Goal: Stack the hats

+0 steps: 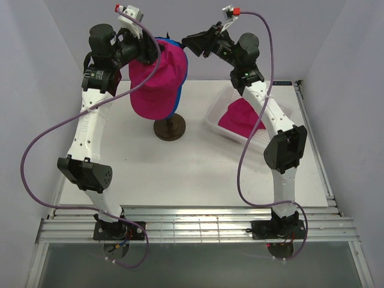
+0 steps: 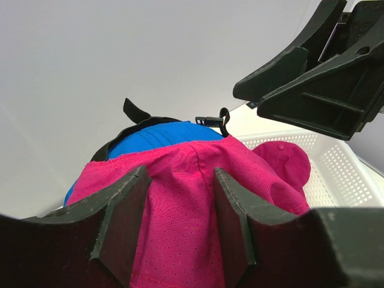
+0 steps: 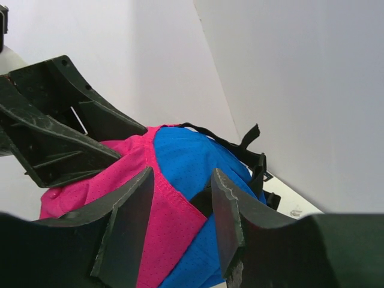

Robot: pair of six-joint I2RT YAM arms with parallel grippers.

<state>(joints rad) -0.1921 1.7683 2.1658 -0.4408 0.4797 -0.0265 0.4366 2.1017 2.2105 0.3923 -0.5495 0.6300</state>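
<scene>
Looking down from above, two white robot arms reach across a pale counter [image 1: 180,174] toward a dark round stand [image 1: 169,128] at the back. A magenta cap [image 1: 157,84] sits draped over a blue cap [image 1: 182,90] on top of the stand, with its lower edge hanging toward the near side. The left hand [image 1: 149,53] is against the stack's left side and the right hand [image 1: 191,44] is at its right. A second magenta cap [image 1: 240,117] lies in a white mesh basket [image 1: 211,120], well apart from the stack. From the left wrist, two dark fingers [image 2: 123,216] sit partly closed either side of a fold of magenta fabric, with blue showing behind. Whether they pinch the fabric cannot be told. From the right wrist, the fingers [image 3: 129,222] straddle the edge where magenta overlaps blue, and it is just as unclear whether they are clenched or released. The step in hand seems to be seating this magenta cap on the blue one. The next move likely calls for both hands to let go cleanly, then for one to fetch the cap from the basket.
</scene>
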